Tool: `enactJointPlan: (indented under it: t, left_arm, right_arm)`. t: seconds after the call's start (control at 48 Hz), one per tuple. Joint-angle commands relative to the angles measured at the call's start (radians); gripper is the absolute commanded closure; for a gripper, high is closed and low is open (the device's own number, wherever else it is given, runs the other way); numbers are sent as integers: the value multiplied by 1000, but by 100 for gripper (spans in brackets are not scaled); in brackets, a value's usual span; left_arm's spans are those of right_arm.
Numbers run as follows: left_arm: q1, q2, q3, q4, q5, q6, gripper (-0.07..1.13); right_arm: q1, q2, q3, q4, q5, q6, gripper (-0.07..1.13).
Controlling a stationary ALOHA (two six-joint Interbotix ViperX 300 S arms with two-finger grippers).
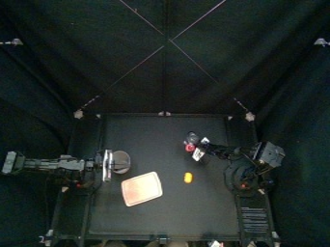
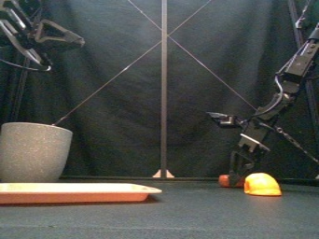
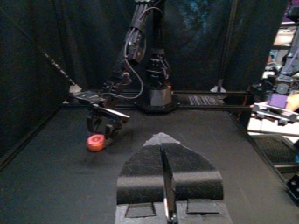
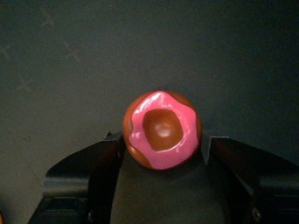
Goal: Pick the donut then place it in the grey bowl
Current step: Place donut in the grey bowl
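1. I see the donut [image 4: 162, 129] lying on the table [image 1: 154, 135], right of centre and toward the back. It has pink icing and a brown middle, and it is well apart from the grey bowl [image 1: 119, 161] on the left side.
2. The right gripper [image 4: 165, 140] is low over the donut with its fingers spread, one on each side. The wrist view shows the donut sitting in the gap. I can't tell whether the pads touch it, and it looks not yet clamped.
3. The left gripper [image 3: 163, 138] has its fingers pressed together with nothing in them. It hangs high above the grey bowl on the left.
4. A pink tray [image 1: 142, 187] sits at the front, and a yellow toy [image 1: 187, 178] lies near the donut on the front side. The front view shows the yellow toy just beside the donut, so I should watch the elbow there.
5. Handling guess: it is a small toy, so probably light, with a rounded rim and glossy-looking icing that may slip. I can't tell whether it is hard or squashy.
6. Best hold, I think, is across the outer rim at its widest, with the pads on opposite sides and square on. Pinching through the hole looks too tight for these fingers.
7. Risk: an off-centre squeeze could roll it or pop it out sideways.
8. The grey bowl is tall, so I'll need a high lift before crossing and should drop from just above the rim.
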Motion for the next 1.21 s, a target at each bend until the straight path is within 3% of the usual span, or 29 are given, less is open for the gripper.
enactJointPlan:
  t: [0.021,0.25,0.604,0.917,1.208]
  left_arm:
    - [2,5,-11,0,-9,-2,108]
    - [2,3,-11,0,-9,0,108]
    - [6,5,-20,2,-12,2,108]
    - [6,5,-15,0,-43,2,108]
    - [6,5,-14,2,-44,2,108]
  right_arm:
    - [5,-12,-26,-2,-3,-3,28]
    - [72,-20,-80,9,-17,3,32]
    - [322,32,-339,26,-264,8,32]
    - [391,268,-546,63,-618,12,32]
    - [454,462,-822,163,-640,12,32]
